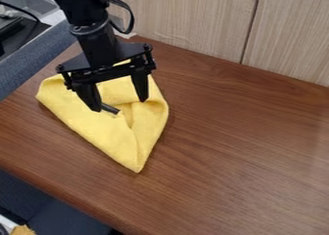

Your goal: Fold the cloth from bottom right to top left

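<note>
So in the camera view there's a brown wood-grain table (237, 147) with a kind of glossy top, running right across the shot. Behind it stands a pale wood-grain panel wall (186, 17) with a dark upright seam (250, 27) on the right side. Along the left there's a blue-grey fabric-like strip (32, 60), and past that, up in the corner, a grey metal sink (32, 3) next to some black stuff I can't make out. Bottom left is a dark blue area (38, 205) below the table edge, plus a small tan-yellow piece (23, 230) right in the corner.

The soft yellow fabric cloth (96, 125) lies on the left part of the table, partly folded and creased, with one pointy corner aimed at the bottom and a rounded one out left. The black robot arm (90, 29) comes in from the top, and its black two-finger gripper (120, 104) hangs over the cloth, fingers spread well apart, so it's released.
</note>
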